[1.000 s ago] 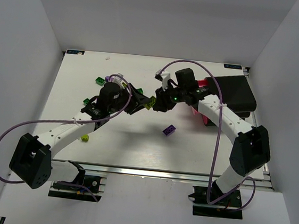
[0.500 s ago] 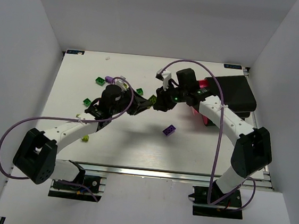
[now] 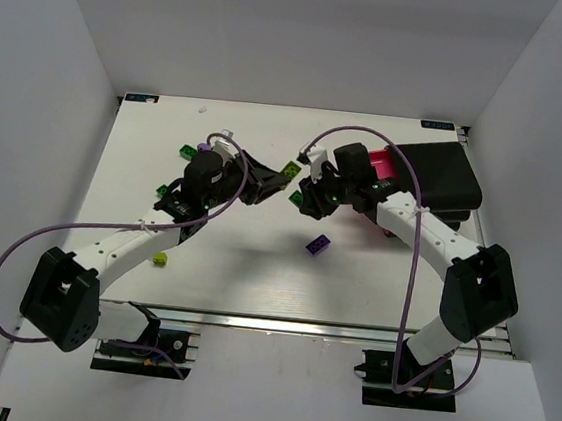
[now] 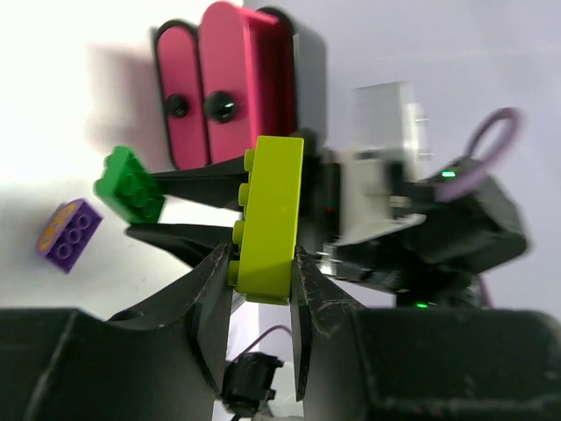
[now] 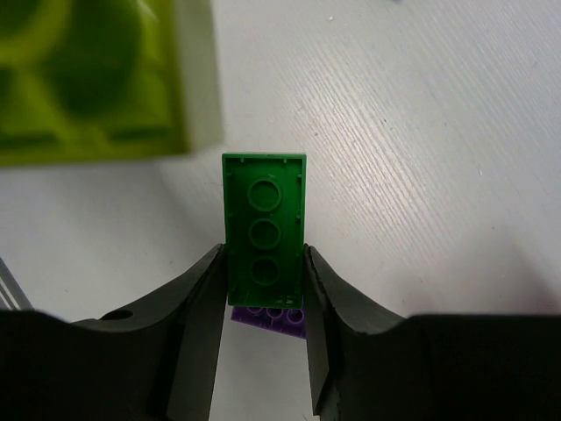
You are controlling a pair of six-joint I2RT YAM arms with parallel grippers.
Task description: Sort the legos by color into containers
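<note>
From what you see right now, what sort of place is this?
Probably a robot lab cell: bare white walls box in a table, a left arm and a right arm are bolted at its near edge, with legos to sort.

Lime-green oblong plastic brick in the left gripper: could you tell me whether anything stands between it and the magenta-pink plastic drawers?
Yes. The right gripper, shut on a dark green studded brick, sits directly between the lime-green brick and the magenta-pink drawers, so it blocks the straight path across.
</note>
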